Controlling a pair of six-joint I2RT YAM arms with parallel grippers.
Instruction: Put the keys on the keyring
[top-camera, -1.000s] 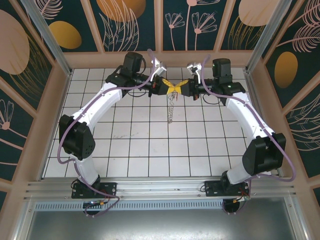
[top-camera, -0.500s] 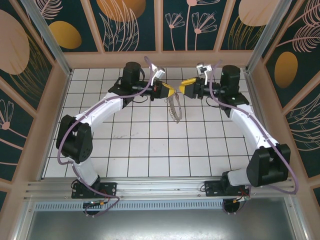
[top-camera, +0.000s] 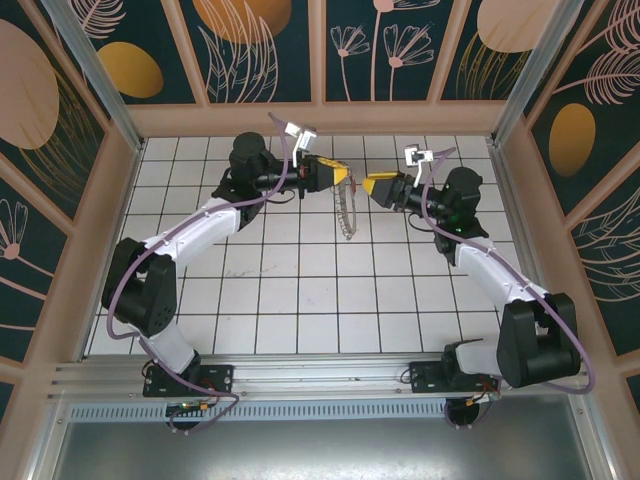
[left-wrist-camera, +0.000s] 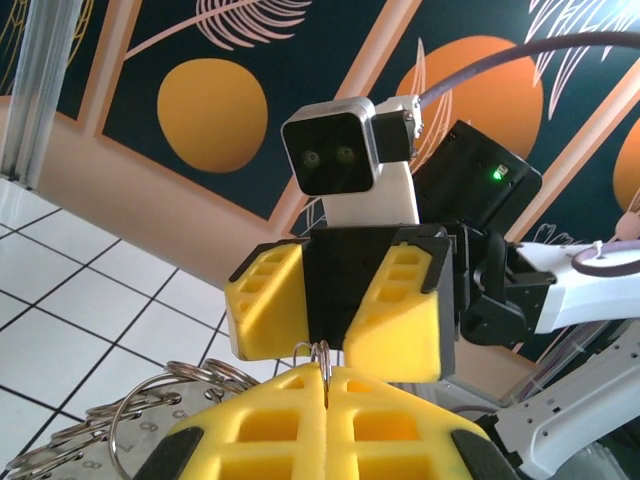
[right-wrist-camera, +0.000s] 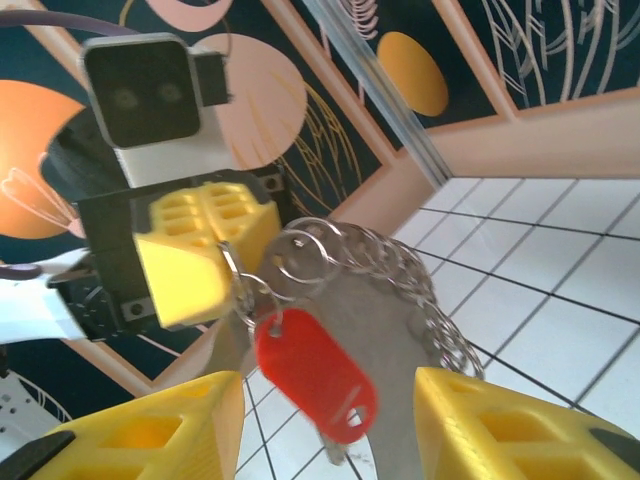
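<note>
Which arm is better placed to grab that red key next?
Right, probably. The right gripper is open and faces the red key hanging just ahead of it. The left gripper is shut on the keyring, holding it up.

Shiny metal keyring (right-wrist-camera: 380, 320), glossy red plastic key (right-wrist-camera: 312, 372), smooth white tiles (top-camera: 300, 300)

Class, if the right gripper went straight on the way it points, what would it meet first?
Probably the red-headed key, hanging from the keyring in the shut left gripper, just ahead of the open right gripper; depth is unclear.
</note>
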